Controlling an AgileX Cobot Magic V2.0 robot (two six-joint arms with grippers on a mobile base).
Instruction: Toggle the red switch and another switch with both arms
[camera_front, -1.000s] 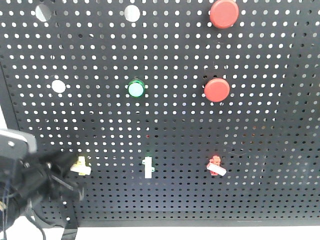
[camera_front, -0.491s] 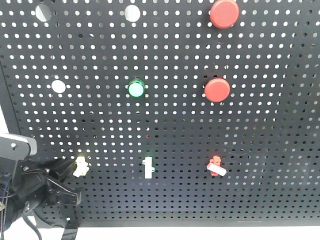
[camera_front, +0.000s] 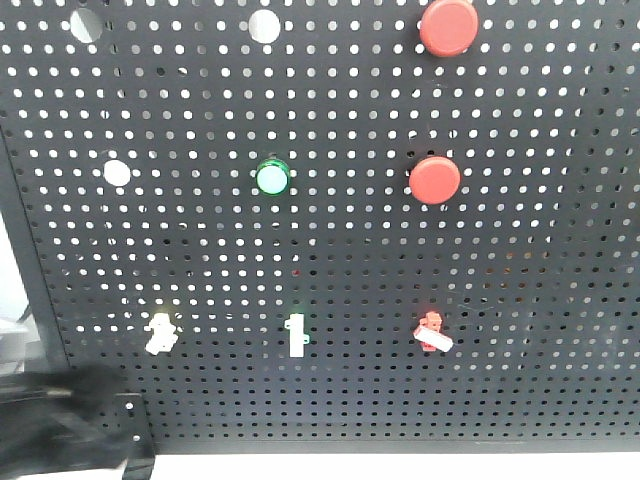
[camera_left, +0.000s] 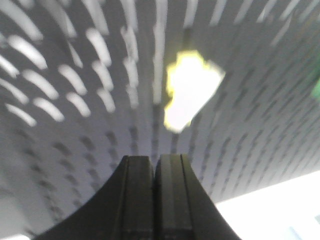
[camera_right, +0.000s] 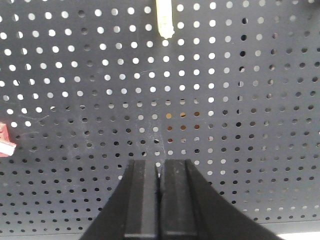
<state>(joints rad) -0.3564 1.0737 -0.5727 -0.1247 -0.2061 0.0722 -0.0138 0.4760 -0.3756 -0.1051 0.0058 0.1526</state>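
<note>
1. The black pegboard (camera_front: 350, 250) is a flat, matte panel with even rows of round holes.
2. My left gripper (camera_left: 154, 159) and right gripper (camera_right: 160, 162) both show angular black jaws clenched together, holding nothing.
3. A smooth round red button (camera_front: 434, 179) sits on the upper right of the board.
4. The red switch (camera_front: 432, 330), with its white lever slanted, is low on the right. The yellow switch (camera_front: 160, 332) is low on the left.

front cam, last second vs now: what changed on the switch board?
The left gripper, shut and empty, dropped away from the yellow switch to the pegboard's lower-left edge, where it now shows as a blur. The yellow switch's white lever flipped from slanting down-right to down-left half a second ago and has held since. The red switch, with its lever slanting down-right, and the green toggle are unchanged.
</note>
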